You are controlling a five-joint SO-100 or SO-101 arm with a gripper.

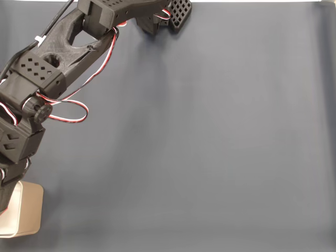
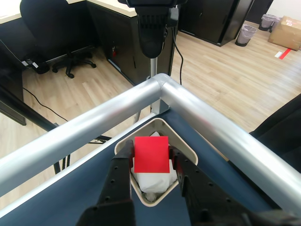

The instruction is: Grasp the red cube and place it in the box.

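Note:
In the wrist view my gripper (image 2: 150, 152) is shut on the red cube (image 2: 151, 155), a bright plain block held between the two black fingers (image 2: 120, 181). The cube hangs over the white inside of the box (image 2: 187, 149), which sits in the table's corner. Whether the cube touches the box floor I cannot tell. In the fixed view the arm reaches from the top edge down to the lower left. There the gripper (image 1: 6, 191) stands over the box (image 1: 26, 215) and hides the cube.
Two aluminium rails (image 2: 160, 89) meet just beyond the box at the table corner. The dark blue mat (image 1: 210, 131) stretches right of the arm. A red-and-white cable (image 1: 73, 107) loops off the arm. A black stand (image 2: 153, 33) rises behind the corner.

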